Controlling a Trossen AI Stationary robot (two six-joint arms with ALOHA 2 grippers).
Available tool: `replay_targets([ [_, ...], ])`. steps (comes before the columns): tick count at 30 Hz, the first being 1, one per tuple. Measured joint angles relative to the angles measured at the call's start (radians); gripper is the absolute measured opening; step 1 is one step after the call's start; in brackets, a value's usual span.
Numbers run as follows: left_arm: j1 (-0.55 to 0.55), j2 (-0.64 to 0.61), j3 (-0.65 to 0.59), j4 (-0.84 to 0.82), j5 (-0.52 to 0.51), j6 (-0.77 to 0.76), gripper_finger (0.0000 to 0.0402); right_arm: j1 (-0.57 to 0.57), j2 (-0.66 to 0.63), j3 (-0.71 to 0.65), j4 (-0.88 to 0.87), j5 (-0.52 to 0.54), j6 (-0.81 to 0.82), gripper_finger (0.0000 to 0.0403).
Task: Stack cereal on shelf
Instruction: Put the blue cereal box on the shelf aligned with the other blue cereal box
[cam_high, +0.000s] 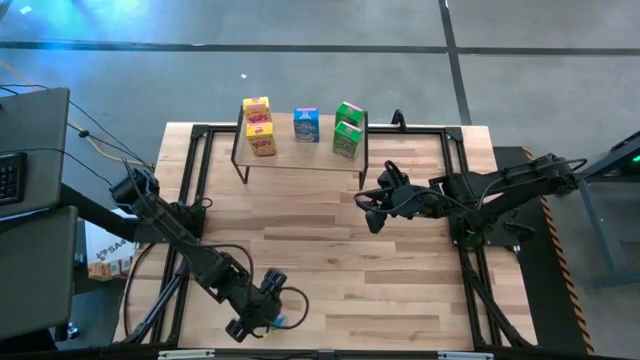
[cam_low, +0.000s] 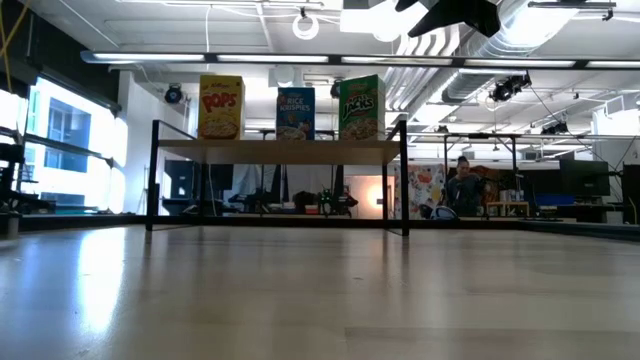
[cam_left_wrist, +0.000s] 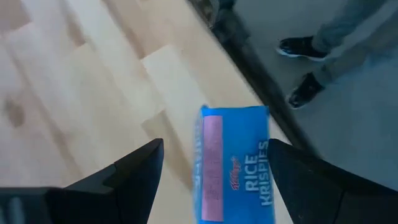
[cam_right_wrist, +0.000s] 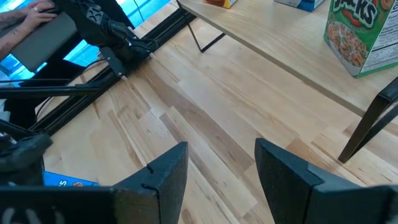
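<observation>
1. Now the last blue box (cam_left_wrist: 235, 163) is being fetched: five boxes are already standing on the shelf (cam_high: 300, 155), namely two yellow (cam_high: 259, 125), one blue (cam_high: 306, 124) and two green (cam_high: 348, 129).
2. At the table's (cam_high: 320, 260) near edge the left hand (cam_high: 262, 313) is hovering over that blue box, which is standing upright on the wood.
3. Its fingers (cam_left_wrist: 124, 180) are standing spread, one on each side of the box, and they are not touching it yet.
4. Judging from this, the next move is calling for lowering, closing on the box's broad sides, lifting it and carrying it to the shelf's middle, beside or onto the blue box there.
5. Meanwhile the right hand (cam_high: 376, 205) is waiting just in front of the shelf's right end, its fingers apart and holding nothing.
</observation>
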Motion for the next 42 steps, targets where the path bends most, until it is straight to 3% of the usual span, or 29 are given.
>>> replay_targets([
  [10,-0.009,-0.004,-0.087,0.117,0.033,-0.04,0.0277,0.0,0.0,0.0,0.0,0.0,0.0,0.0179],
  [24,0.03,0.0,-0.101,0.099,0.008,0.011,0.0277,0.0,0.0,0.0,0.0,0.009,0.018,0.0179],
  [27,0.045,-0.006,-0.1,0.034,-0.069,0.014,0.0277,0.0,0.0,0.0,0.0,0.01,0.026,0.0179],
  [29,0.066,-0.014,-0.1,-0.003,-0.09,-0.04,0.0277,0.0,0.008,0.001,0.0,0.023,0.078,0.0179],
  [33,0.089,-0.067,-0.186,0.095,-0.079,-0.127,0.027,-0.004,0.075,0.002,0.001,-0.02,0.131,0.0165],
  [37,0.107,-0.138,-0.337,0.346,-0.143,-0.291,0.022,-0.002,0.2,0.002,0.027,-0.171,0.177,0.0101],
  [40,0.115,-0.175,-0.439,0.49,-0.26,-0.391,0.0141,0.009,0.328,0.002,0.127,-0.298,0.169,0.0022],
  [42,0.114,-0.178,-0.488,0.599,-0.29,-0.444,0.0071,0.009,0.408,0.002,0.25,-0.366,0.151,0.0015],
])
